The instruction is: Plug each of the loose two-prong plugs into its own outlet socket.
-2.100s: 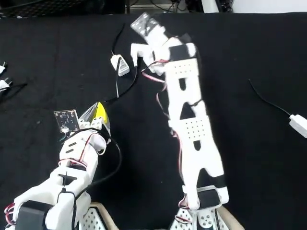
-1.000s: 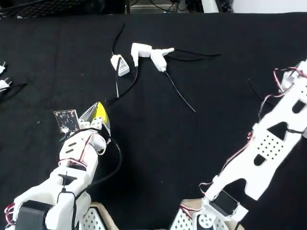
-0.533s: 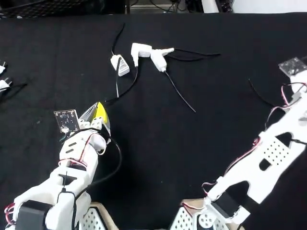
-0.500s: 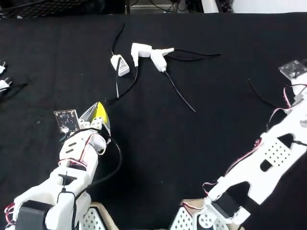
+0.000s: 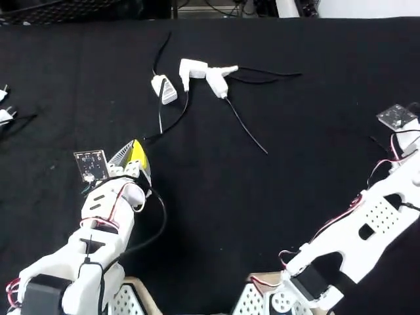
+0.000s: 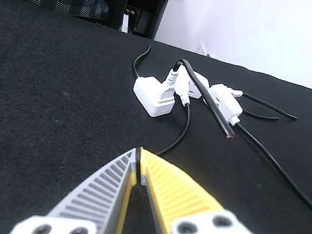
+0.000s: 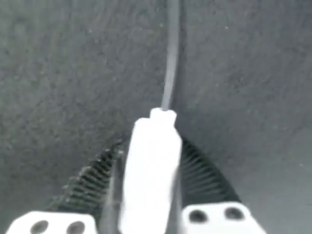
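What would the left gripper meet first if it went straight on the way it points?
Likely the black cord just ahead of the left gripper, then the white outlet socket; depth is unclear.

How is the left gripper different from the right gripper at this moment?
The grey-and-yellow left gripper is shut and empty; the dark right gripper is closing on a white plug. The left gripper is at the table's left side; the right gripper is at its right edge. Both are over the black cloth.
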Available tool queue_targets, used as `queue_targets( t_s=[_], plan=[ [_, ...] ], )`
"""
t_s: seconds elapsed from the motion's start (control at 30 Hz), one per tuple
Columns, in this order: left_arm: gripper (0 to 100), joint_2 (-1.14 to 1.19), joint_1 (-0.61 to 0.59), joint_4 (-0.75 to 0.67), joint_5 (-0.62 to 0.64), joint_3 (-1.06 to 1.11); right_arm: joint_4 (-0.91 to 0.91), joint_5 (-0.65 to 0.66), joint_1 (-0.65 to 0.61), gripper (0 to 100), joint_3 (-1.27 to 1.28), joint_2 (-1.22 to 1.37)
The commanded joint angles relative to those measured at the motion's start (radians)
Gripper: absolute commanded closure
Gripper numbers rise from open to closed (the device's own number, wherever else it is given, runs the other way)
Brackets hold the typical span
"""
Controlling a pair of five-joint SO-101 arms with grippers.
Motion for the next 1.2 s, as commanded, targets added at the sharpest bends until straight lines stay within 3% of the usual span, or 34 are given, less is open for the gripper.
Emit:
queue_targets(
  t_s=[0.0, 0.2, 0.5, 0.83, 1.0, 1.17],
  plan=[
    [97, -0.006, -0.008, -0.002, -0.003, 0.015, 0.015, 0.008, -0.020, 97.9, -0.010, -0.005],
    [97, -0.008, -0.008, -0.003, -0.003, 0.015, 0.026, -0.034, -0.054, 98.6, 0.002, -0.062],
    [97, -0.008, -0.008, -0.003, -0.003, 0.015, 0.028, -0.229, -0.183, 98.6, 0.004, -0.117],
    [97, -0.008, -0.008, -0.003, -0.003, 0.015, 0.028, -0.531, -0.331, 98.6, 0.015, -0.275],
    [97, -0.008, -0.008, -0.003, -0.003, 0.015, 0.028, -0.654, -0.402, 98.6, 0.173, -0.426],
    [97, -0.008, -0.008, -0.003, -0.003, 0.015, 0.028, -0.726, -0.502, 98.6, 0.492, -0.659]
  ],
)
